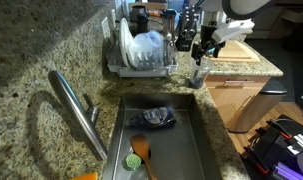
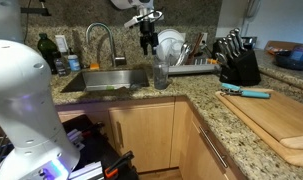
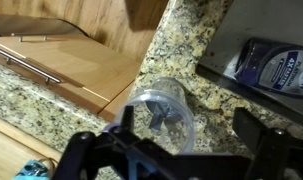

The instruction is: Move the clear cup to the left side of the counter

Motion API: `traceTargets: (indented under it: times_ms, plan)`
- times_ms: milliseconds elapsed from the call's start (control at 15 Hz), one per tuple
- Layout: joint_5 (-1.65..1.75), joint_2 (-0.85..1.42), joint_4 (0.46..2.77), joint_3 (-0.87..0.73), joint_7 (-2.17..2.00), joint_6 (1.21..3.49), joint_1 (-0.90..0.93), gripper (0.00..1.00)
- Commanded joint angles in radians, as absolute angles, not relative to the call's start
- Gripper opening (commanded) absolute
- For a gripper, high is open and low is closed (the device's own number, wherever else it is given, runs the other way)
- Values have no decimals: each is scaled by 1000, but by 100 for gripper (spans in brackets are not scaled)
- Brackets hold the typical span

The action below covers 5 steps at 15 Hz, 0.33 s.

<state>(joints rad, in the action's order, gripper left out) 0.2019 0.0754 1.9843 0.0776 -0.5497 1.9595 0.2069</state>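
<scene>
Writing: the only readable label is on a dark dish-soap bottle (image 3: 276, 70) lying in the steel sink (image 1: 196, 145), upper right of the wrist view. It has a blue-and-white panel, with print reading "DAWN" and "PLATINUM".

Arm: it comes down from the top edge in both exterior views, wrist near vertical. Gripper (image 1: 201, 47) hangs fingers-down just above the clear cup (image 1: 199, 72). In the wrist view the two dark fingers (image 3: 88, 155) stand wide apart along the bottom edge, the jaws spread wider than the cup and holding nothing.

Clear cup: upright on the counter (image 1: 51, 50) at the sink's corner, just beside the wire dish rack (image 1: 141, 68), upper centre-right of the frame. It is a thin transparent tumbler with a round rim and a faint blue cast.

Materials: the counter is speckled tan-brown granite. Pale wooden cutting board (image 2: 281, 120) at lower right. Black knife block (image 2: 236, 65) at right of centre. Curved steel faucet (image 2: 101, 40) behind the sink. White plates (image 1: 126, 45) stand on edge in the rack.
</scene>
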Motion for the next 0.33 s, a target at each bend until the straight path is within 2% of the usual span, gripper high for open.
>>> traceTargets:
  times_ms: [0,133,200,267]
  plan:
    - [184,-61,1980,109,-620,1869,198,100]
    - [101,-158,1990,125,-578,1829,191,100]
    - [152,-66,1962,130,-601,1871,181,100]
    - [143,-101,1962,139,-600,1859,178,100]
